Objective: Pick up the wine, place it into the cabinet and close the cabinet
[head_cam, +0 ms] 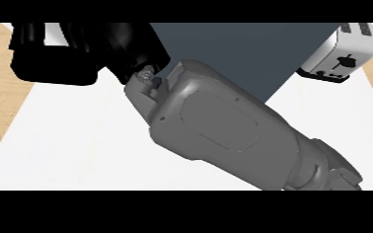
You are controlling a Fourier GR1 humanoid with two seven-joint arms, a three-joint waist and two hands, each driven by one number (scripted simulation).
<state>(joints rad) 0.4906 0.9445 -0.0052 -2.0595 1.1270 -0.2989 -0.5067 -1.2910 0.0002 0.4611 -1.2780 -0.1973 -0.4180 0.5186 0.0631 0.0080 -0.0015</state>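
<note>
Wine: where it sits cannot be told, since no bottle shows clear of the arm and hand. The white counter [73, 143] spreads left of and below the toaster [339, 54]. The grey right forearm [218, 128] crosses it on a slant, entering below the toaster and rising far to its left. A dark grey panel [247, 54] lies just left of the toaster. The black right hand [80, 49] is well left of the toaster, at the view's upper edge; whether it holds anything cannot be told
</note>
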